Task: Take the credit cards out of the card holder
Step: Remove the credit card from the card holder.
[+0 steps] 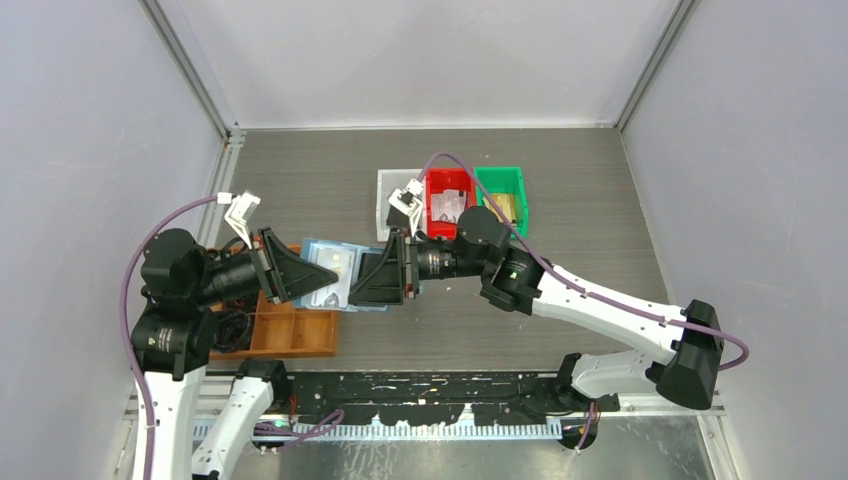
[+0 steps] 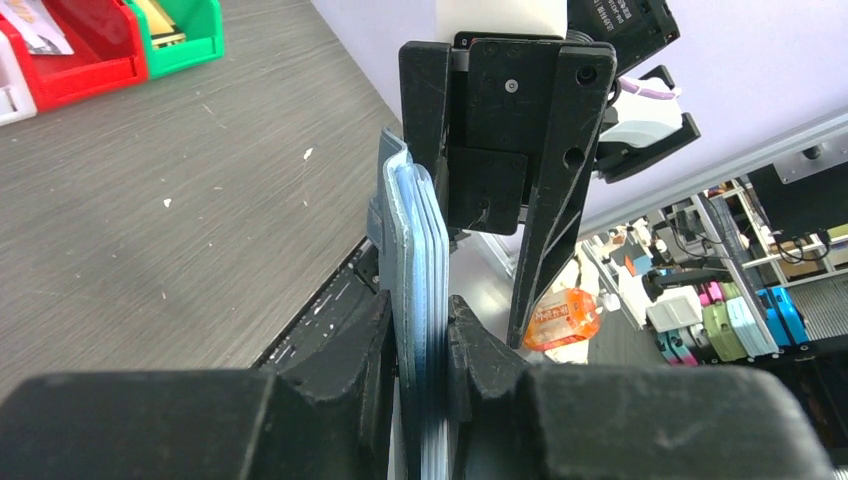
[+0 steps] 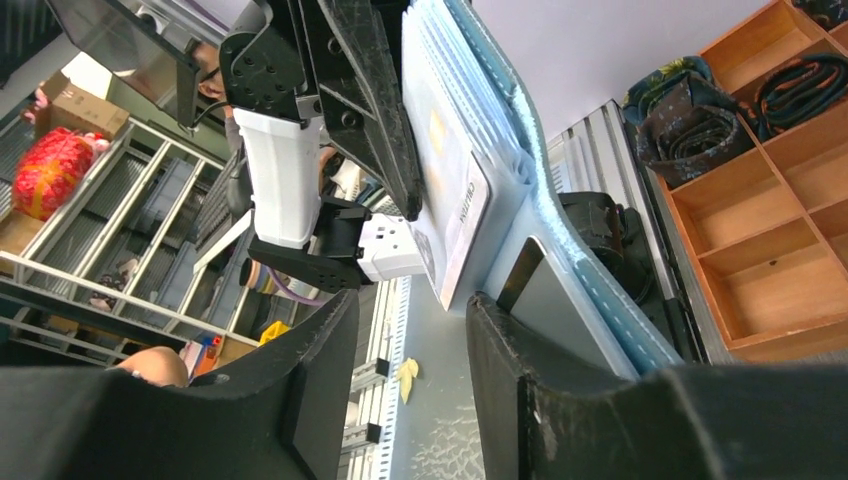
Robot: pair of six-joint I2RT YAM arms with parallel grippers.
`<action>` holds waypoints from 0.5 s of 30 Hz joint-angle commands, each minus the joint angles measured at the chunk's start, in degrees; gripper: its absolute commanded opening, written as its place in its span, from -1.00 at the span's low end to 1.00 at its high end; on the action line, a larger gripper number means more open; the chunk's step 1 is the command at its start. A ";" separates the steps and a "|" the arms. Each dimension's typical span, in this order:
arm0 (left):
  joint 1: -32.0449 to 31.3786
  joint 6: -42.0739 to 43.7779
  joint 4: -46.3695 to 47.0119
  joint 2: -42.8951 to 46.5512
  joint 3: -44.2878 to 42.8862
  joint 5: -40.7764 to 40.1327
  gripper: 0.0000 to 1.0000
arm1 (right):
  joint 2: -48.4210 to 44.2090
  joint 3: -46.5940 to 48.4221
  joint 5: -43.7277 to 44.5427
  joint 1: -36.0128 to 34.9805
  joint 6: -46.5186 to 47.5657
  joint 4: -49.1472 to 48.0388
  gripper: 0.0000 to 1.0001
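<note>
Card holder [image 2: 410,240] edge clenched in left end effector [image 2: 421,325], right end effector [image 3: 411,310] released beside opposite edge, both above table [image 1: 560,200].

We see our right gripper [image 3: 410,310] with jaws apart, the corner of a pale card [image 3: 462,225] poking between them from the open card holder [image 3: 590,290]; right of it, a wooden tray [image 3: 770,280] holds dark coiled straps [image 3: 800,85]

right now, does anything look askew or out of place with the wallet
One pale card sits partway out of the open card holder, which the left gripper pinches on edge. Nothing looks spilled or damaged.
</note>
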State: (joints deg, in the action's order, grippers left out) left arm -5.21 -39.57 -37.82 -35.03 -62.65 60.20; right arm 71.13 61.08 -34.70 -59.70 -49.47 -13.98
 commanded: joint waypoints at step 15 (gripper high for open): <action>0.12 -9.57 12.92 2.51 3.11 10.27 -0.90 | 2.85 1.50 8.19 0.06 -5.49 -10.18 -0.55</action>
State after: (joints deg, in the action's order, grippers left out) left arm -4.38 -46.13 -29.43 -33.76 -60.07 62.63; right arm 72.95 60.49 -34.98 -59.48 -54.22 -20.05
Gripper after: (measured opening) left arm 0.211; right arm 0.271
